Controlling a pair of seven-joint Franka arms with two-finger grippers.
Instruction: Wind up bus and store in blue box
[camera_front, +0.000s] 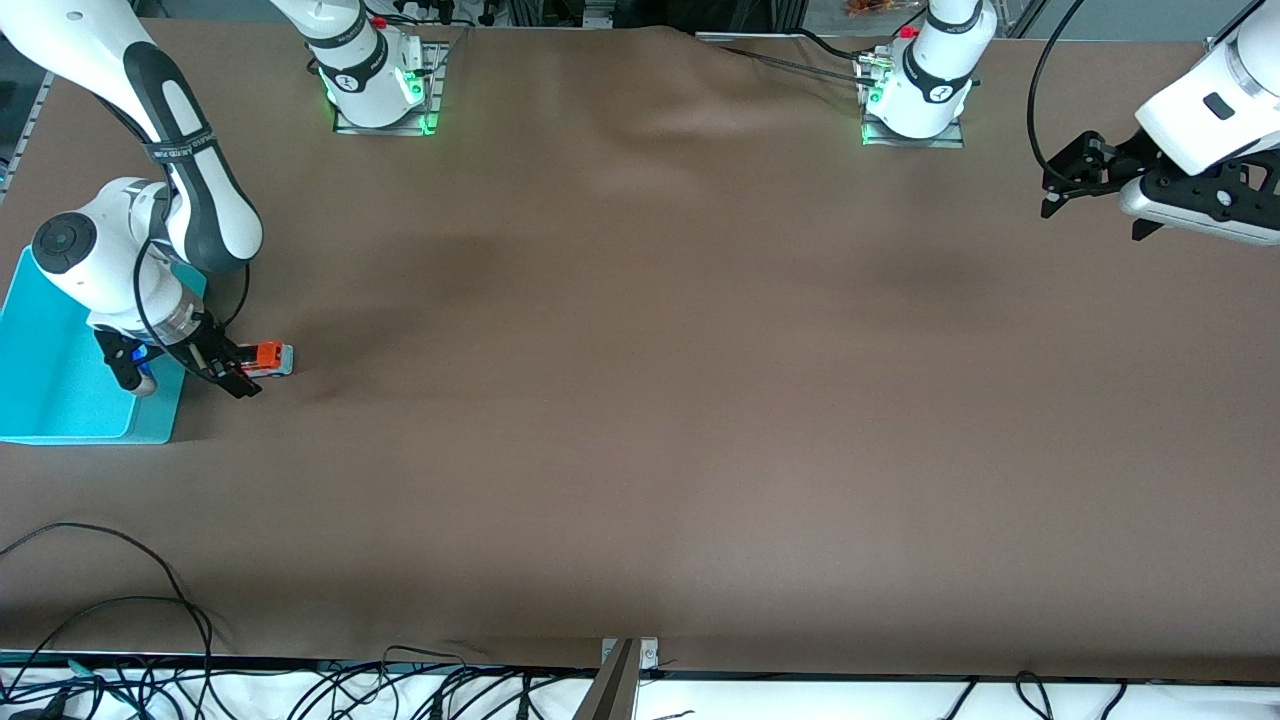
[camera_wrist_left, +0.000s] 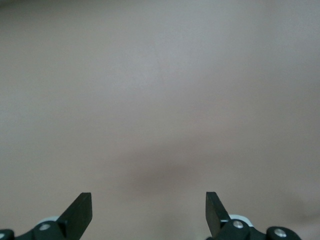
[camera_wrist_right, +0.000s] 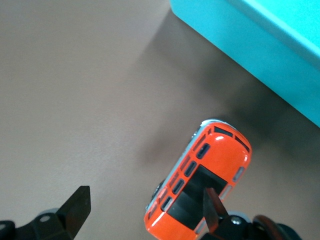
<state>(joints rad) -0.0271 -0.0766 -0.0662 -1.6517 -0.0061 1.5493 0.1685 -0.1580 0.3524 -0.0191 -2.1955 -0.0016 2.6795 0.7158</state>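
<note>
While the left gripper (camera_front: 1052, 190) waits in the air over the desk (camera_front: 640, 400) at the left arm's end, near the edge where the bases stand, its fingers (camera_wrist_left: 80, 212) spread apart around nothing, the right gripper (camera_front: 190, 372) is down low at the right arm's end, just beside the blue box (camera_front: 60, 400). Its fingers (camera_wrist_right: 75, 210) are apart, and the bus (camera_front: 267, 359) stands upright on the desk just outside the box wall, one finger overlapping its roof; whether they touch is unclear.
</note>
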